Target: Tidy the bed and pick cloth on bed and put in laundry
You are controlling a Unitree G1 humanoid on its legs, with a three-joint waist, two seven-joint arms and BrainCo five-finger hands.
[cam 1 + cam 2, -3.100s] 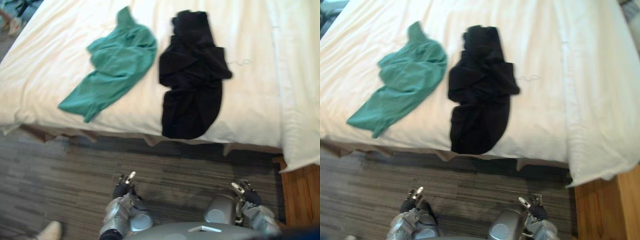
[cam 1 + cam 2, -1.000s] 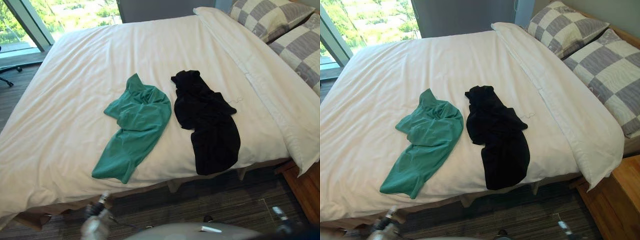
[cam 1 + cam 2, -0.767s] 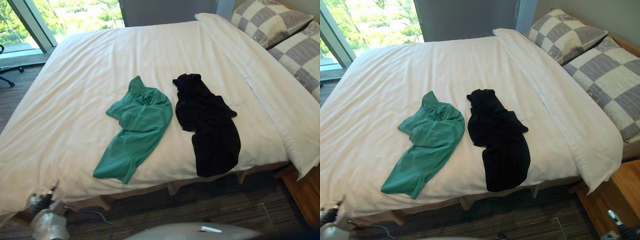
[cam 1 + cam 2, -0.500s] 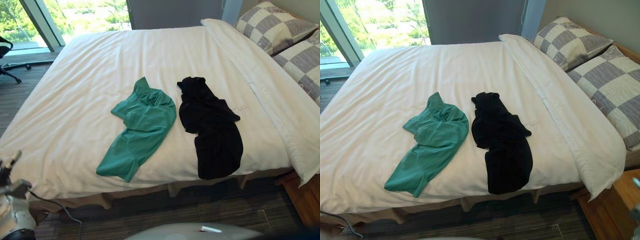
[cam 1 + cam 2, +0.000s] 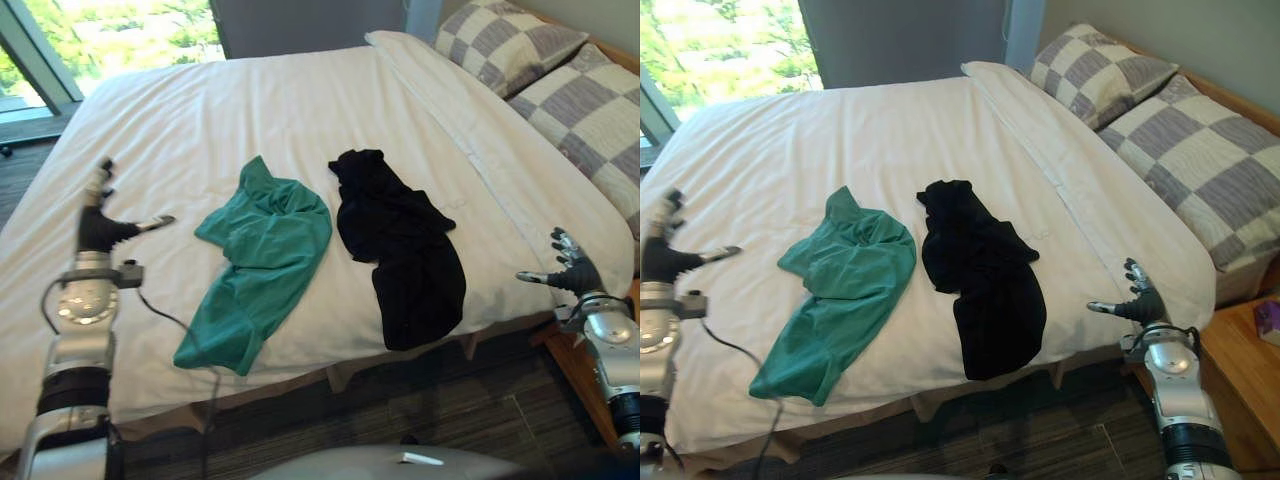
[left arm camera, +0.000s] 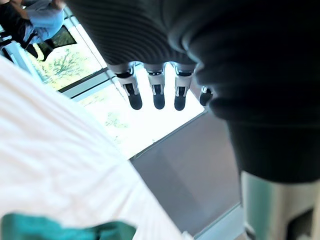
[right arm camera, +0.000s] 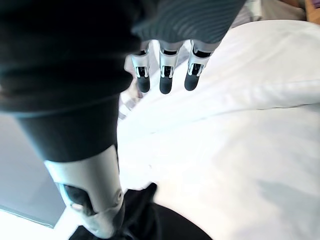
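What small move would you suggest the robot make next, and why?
Probably reach the left robot hand toward the green cloth: it hovers open and empty over the bed beside that cloth, which lies untouched, as does the black cloth. The right robot hand is open too.

Green cloth (image 5: 258,265) and black cloth (image 5: 400,245) lie just beside each other on the white bed (image 5: 300,100).

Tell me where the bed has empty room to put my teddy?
Biggest bare patch: the bed beyond the green cloth and black cloth, toward the window. More room lies between the green cloth and the left hand, and between the black cloth and the pillows. The gap between the two cloths is tight.
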